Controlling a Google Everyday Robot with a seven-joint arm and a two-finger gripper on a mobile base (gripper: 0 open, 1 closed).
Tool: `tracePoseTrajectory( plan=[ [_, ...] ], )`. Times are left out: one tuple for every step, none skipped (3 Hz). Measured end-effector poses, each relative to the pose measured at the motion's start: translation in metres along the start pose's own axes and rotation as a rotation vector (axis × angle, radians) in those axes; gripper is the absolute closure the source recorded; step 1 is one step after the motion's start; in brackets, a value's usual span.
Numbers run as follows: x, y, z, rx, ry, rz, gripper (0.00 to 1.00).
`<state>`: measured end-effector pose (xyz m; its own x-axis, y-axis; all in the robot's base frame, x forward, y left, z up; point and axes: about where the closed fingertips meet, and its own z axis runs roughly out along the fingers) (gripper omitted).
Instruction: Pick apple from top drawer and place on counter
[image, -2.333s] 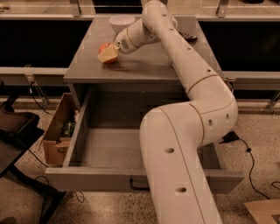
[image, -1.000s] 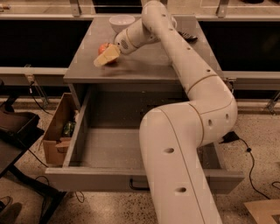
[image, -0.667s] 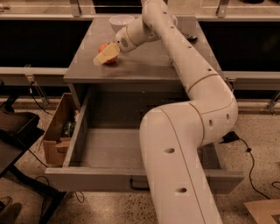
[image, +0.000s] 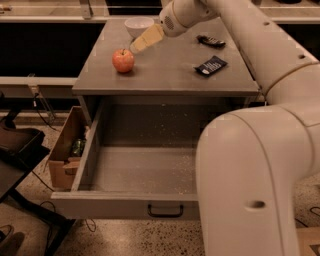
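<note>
The red-orange apple (image: 123, 60) stands on the grey counter (image: 165, 77), at its left side, free of any hold. My gripper (image: 144, 40) hangs just above and to the right of the apple, apart from it, open and empty. The top drawer (image: 145, 170) is pulled fully out below the counter. Its speckled floor is bare, and its black handle (image: 165, 210) shows on the front panel. My white arm (image: 260, 150) fills the right side and hides the drawer's right part.
A white bowl (image: 139, 25) stands at the counter's back, behind the gripper. A black packet (image: 210, 65) and a dark object (image: 210, 41) lie on the counter's right. A cardboard box (image: 65, 155) sits on the floor left of the drawer.
My gripper was down on the apple at the counter's left. It has let go and lifted up and to the right, leaving the apple standing on the counter.
</note>
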<state>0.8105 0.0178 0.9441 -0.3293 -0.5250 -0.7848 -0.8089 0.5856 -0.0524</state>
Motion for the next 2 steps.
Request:
tracePoseTrajectory(
  plan=[
    [-0.001, -0.031, -0.096, 0.218, -0.086, 0.115, 0.0],
    [-0.006, -0.027, -0.197, 0.399, -0.207, 0.178, 0.0]
  ],
)
